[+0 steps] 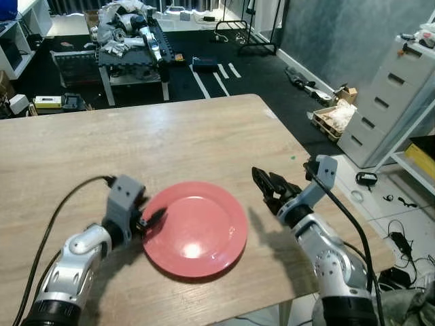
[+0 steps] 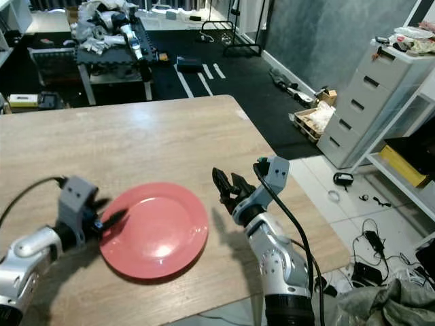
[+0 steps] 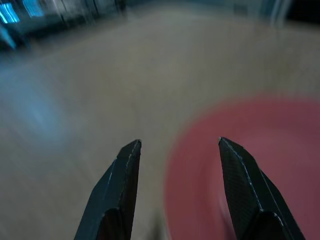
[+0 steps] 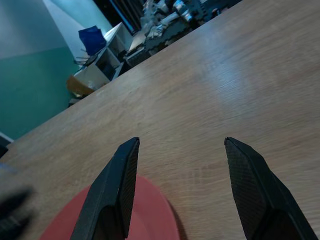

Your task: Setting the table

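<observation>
I am looking down on a broad wooden table [image 1: 170, 136] with pale, streaky grain, matte and flat, running across the middle of the frame. On its near part, low and centre in the left eye view, a round red plate [image 1: 196, 228] is lying flat, glossy with a highlight on its shallow well and a low raised rim. I am judging it rigid, light, probably hard plastic or glazed ceramic, so slippery and liable to chip if dropped; the rim is the only place to pinch. The left gripper [image 1: 151, 221] is sitting at the plate's left edge, fingers spread, seemingly straddling the rim, though the wrist view is blurred. The right gripper [image 1: 268, 185] is hovering just right of the plate, fingers parted and empty.
</observation>
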Motion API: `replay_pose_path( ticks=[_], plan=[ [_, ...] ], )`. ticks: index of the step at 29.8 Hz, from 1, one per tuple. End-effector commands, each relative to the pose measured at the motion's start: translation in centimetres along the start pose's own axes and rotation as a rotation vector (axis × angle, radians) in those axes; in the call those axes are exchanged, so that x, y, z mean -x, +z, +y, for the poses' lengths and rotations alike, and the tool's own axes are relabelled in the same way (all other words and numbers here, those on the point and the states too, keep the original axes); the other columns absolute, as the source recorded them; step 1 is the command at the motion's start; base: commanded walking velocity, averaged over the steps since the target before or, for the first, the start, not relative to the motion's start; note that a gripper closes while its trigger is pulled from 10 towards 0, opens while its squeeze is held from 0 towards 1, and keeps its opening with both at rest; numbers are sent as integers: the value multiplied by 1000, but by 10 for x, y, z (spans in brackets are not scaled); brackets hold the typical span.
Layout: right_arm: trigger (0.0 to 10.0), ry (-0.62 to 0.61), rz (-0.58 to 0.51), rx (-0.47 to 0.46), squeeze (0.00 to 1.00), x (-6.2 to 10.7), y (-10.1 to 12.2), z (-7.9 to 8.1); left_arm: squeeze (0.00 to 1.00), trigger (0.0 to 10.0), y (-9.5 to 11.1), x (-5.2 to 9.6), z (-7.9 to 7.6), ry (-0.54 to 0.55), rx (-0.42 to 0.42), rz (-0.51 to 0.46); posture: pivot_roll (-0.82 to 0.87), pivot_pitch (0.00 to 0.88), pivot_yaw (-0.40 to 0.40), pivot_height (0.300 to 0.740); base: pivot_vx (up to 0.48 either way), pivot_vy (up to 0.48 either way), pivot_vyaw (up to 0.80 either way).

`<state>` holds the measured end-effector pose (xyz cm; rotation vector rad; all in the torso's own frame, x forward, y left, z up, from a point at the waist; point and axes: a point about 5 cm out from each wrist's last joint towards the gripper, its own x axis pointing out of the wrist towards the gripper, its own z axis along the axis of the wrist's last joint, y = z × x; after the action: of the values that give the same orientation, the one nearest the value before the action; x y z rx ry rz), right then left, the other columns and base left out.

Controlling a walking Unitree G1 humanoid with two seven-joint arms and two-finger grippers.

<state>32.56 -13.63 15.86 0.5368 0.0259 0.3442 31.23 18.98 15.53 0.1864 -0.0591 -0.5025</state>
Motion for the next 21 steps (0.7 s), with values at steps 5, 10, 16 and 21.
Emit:
replay_pose_path(
  ticks=[5, 10, 16, 21],
  plan=[
    [10000, 13, 1, -4, 0, -1, 0, 3, 0, 10000, 11, 2, -4, -10, -59, -49, -30, 19, 30, 740, 0, 0, 0],
    [10000, 15, 3, -7, 0, -2, -1, 4, 0, 10000, 4, 0, -13, -48, -13, -22, -34, 19, 28, 740, 0, 0, 0],
    [10000, 13, 4, -6, 0, -1, -1, 4, 0, 10000, -45, 12, -22, -83, 118, 166, -44, 20, 32, 740, 0, 0, 0],
    [10000, 8, 7, -6, 0, 0, -2, 3, 0, 10000, -79, 31, -23, -58, 219, 305, -43, 23, 30, 740, 0, 0, 0]
  ],
)
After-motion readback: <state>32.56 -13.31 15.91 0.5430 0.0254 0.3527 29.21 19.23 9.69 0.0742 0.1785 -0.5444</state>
